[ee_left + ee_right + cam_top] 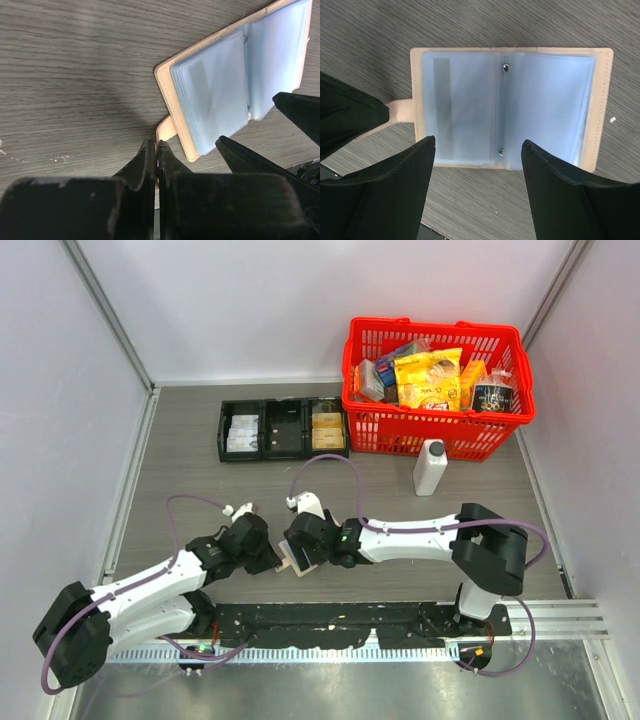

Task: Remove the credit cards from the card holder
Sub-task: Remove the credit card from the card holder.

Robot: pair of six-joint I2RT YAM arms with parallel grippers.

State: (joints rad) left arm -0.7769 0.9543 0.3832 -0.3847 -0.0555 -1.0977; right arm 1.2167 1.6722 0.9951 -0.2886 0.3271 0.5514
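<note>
Grey wood-grain table (180, 470), walled in white.

1. Left gripper (156, 145): jaws closed together on the snap tab (167, 131) of the card holder (510, 110). The tab's end was lost between the black fingers.
2. Black three-compartment tray (284, 435), at the far side. Contents too small to name.
3. Card holder: lay open flat on the table between the grippers, pale blue sleeves up, tan border showing. It was mostly hidden under both wrists in the top view. A grey strip showed through the sleeve nearest the tab; credit cards could not be made out.
4. Right gripper (478, 141): jaws spread wide over the holder's near edge. Contact could not be told.
5. White bottle (430, 467): upright, just before the red basket (430, 435) of packets.
</note>
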